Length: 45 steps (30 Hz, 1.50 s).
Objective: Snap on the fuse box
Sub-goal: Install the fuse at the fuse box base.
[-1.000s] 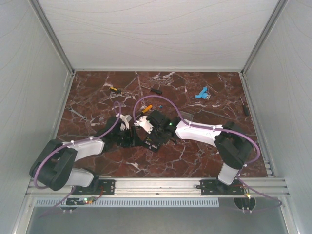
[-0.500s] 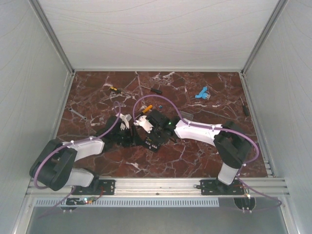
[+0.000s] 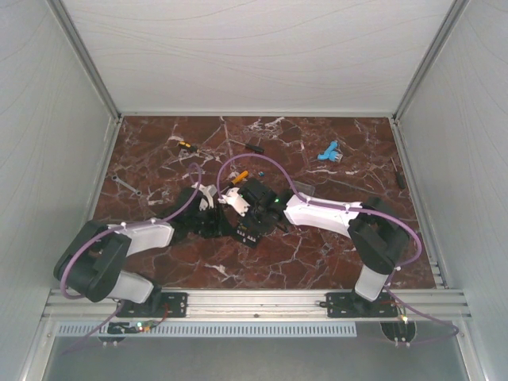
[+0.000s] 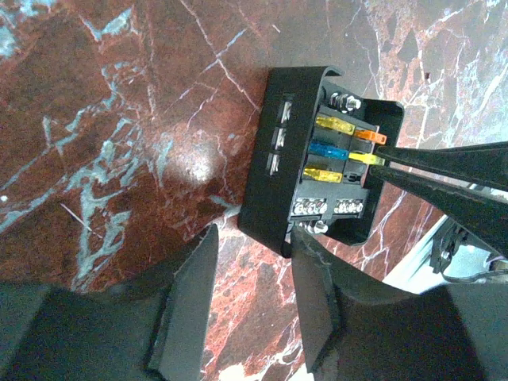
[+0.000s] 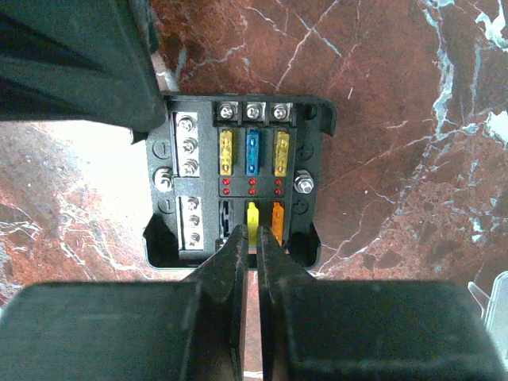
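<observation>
The fuse box is a black square box lying open-side up on the marble, with yellow, blue and orange fuses in it. My right gripper is shut on a yellow fuse in the box's near row. My left gripper is open; its right finger touches the box's near corner, and nothing is between the jaws. In the top view both grippers meet over the fuse box at mid-table. The right fingers enter the left wrist view from the right.
A clear lid lies just behind the right arm. Screwdrivers, a blue connector, a wrench and a dark tool lie toward the back. Grey walls enclose the table.
My left arm has shifted a little right and forward, bringing its gripper closer to the fuse box. The right arm has hardly moved.
</observation>
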### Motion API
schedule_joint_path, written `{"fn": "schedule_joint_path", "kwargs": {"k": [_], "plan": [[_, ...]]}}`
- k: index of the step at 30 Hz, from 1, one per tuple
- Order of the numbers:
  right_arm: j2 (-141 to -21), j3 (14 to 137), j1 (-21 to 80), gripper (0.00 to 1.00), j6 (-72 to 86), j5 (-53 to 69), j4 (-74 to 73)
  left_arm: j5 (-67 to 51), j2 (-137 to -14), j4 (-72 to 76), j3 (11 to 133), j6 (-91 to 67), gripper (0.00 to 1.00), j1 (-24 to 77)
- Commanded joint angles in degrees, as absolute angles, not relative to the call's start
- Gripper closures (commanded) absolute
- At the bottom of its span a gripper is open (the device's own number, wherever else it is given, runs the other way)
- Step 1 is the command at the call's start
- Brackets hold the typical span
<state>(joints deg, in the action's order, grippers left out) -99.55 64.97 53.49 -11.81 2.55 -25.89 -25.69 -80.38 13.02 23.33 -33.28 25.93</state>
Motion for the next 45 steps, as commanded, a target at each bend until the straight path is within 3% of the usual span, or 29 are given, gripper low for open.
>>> {"fn": "schedule_joint_path", "kwargs": {"k": [1,7,12,28,45], "plan": [[-100.5,63.9,53.2,1.00,-10.5,0.7,-26.0,-22.9,-80.9,11.8,26.2,-32.2,0.61,26.2],[-99.5,63.9,53.2,1.00,-9.9,-0.6,-26.4,-20.6,-79.9,9.7,26.2,-31.3,0.72,26.2],[-100.0,64.6,53.2,1.00,-10.4,0.0,-28.0,-20.7,-80.0,9.6,26.2,-31.2,0.74,26.2],[-103.4,64.5,50.0,1.00,-5.0,5.8,-27.6,-21.5,-79.4,10.4,25.5,-31.6,0.79,26.2],[-101.4,66.9,52.6,1.00,-9.4,-2.8,-30.9,-19.8,-78.6,8.5,25.8,-30.9,0.83,26.1]]}}
